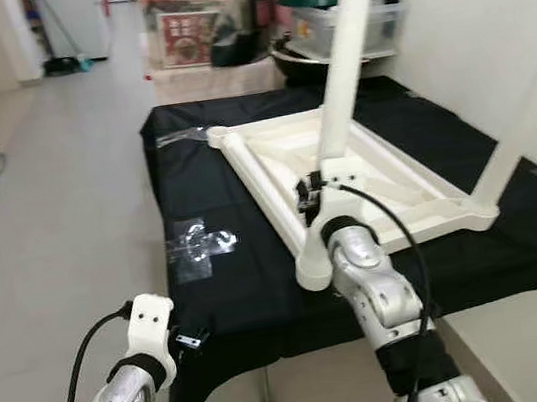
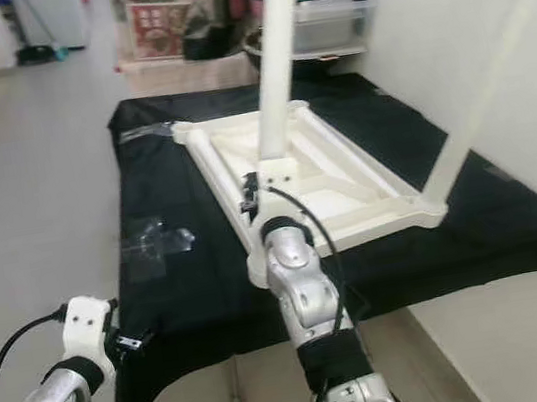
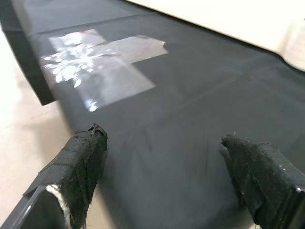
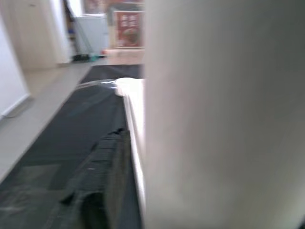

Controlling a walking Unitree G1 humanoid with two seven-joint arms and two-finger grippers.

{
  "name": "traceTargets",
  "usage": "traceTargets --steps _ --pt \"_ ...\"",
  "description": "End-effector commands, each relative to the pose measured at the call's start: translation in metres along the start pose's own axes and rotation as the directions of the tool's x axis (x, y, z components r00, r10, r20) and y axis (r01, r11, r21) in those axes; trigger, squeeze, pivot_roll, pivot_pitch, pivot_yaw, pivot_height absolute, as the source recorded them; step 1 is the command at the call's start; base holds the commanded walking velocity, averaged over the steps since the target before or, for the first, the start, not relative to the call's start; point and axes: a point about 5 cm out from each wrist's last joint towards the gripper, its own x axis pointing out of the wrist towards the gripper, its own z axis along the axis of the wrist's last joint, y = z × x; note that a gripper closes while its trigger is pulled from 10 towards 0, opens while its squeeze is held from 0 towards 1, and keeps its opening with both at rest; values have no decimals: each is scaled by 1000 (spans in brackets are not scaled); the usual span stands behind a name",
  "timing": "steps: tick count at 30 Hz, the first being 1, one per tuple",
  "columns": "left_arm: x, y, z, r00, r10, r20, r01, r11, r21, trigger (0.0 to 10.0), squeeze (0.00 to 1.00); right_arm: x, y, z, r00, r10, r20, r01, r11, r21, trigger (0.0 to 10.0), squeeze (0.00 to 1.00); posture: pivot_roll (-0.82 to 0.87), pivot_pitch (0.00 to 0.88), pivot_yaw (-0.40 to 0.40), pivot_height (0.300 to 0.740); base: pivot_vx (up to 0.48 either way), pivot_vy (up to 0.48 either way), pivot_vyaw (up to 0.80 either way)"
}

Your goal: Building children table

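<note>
The tabletop (image 1: 344, 164) lies upside down on the black cloth (image 1: 231, 287), underside ribs facing up. All positions below are given relative to the tabletop.

**Step in hand:** leg fitting. One leg (image 1: 517, 139) stands already seated at the near right corner, leaning outward. A second leg (image 1: 344, 63) stands upright over the near left rail, and its lower end appears to sit close to the near left corner socket (image 1: 312, 273).

**Right gripper** (image 1: 310, 195): open around the second leg low down, just above the tabletop. The right wrist view shows a gap between the leg and one black finger (image 4: 107, 176).

**Left gripper** (image 1: 196, 339): off the near left corner, at the cloth's front edge, well apart from the tabletop. Its fingers (image 3: 76, 167) are spread wide with nothing between them.

**Other items:** strips of clear tape are stuck on the cloth left of the tabletop.

**Next move, as judged:** align the leg base squarely over the corner socket, then press straight down. The tabletop may slide on the cloth; bracing it with the idle left gripper would help.
</note>
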Motion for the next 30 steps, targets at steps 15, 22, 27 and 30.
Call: traceTargets --steps 15,22,27,30 --pt "0 -3 -6 1000 5 -18 -5 1000 -19 10000 0 5 -3 -24 705 674 -222 -704 704 -99 0 0 76 0 -126 740 0 0 0" --pt "-4 2 -7 1000 15 -21 -16 1000 -14 10000 0 29 -43 -48 949 -63 -308 19 990 -143 0 0 83 0 -125 740 0 0 0" --pt "-5 2 -8 1000 16 -24 -17 1000 -12 10000 0 12 -70 -56 862 -404 -305 386 915 -119 0 0 79 0 -125 740 0 0 0" --pt "-4 0 -8 1000 10 -25 -10 1000 -14 10000 0 -3 -48 -48 914 -345 -215 330 938 -103 10000 0 69 0 -115 740 0 0 0"
